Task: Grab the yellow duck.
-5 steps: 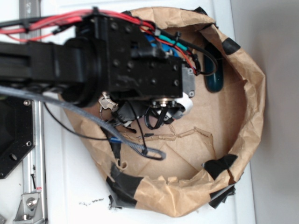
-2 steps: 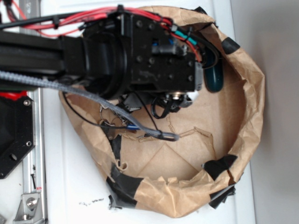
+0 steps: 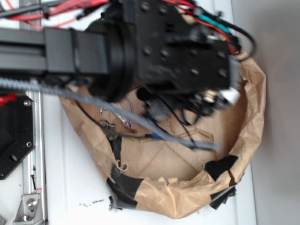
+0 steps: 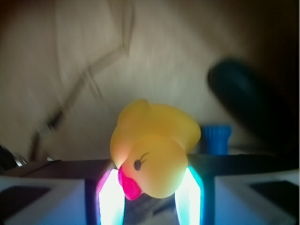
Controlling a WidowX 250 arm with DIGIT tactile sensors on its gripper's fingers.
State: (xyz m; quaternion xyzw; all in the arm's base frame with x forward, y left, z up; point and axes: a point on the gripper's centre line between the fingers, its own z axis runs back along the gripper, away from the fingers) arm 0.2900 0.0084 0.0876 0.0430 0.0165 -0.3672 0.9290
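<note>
My arm (image 3: 70, 51) is the biggest thing in the exterior view, a black bar reaching from the left edge across the upper half of the frame, with red wires along its top and a grey braided cable (image 3: 140, 123) drooping beneath it toward the middle. Under it lies the table (image 3: 75, 187), white, showing at the lower left, and on the table sits a brown paper bag (image 3: 253, 117) rolled down into a round nest, its crumpled rim patched with black tape (image 3: 124, 185) at the lower left and lower right. In the wrist view the bag's creased floor fills the upper frame, blurred. A dark bottle (image 4: 248, 103) lies in the upper right of that view, well blurred, with a separate blue cap (image 4: 215, 138) just right of the duck. My claw (image 4: 150, 197) sits at the bottom centre of the wrist view, and its two pale fingers (image 4: 110, 199) press against either side of the yellow duck (image 4: 154, 145), so I am clamped on it. The duck hangs tilted, head toward the lens, its pink-red beak pointing to the lower left and one dark eye showing. In the exterior view the duck is hidden under my wrist.
</note>
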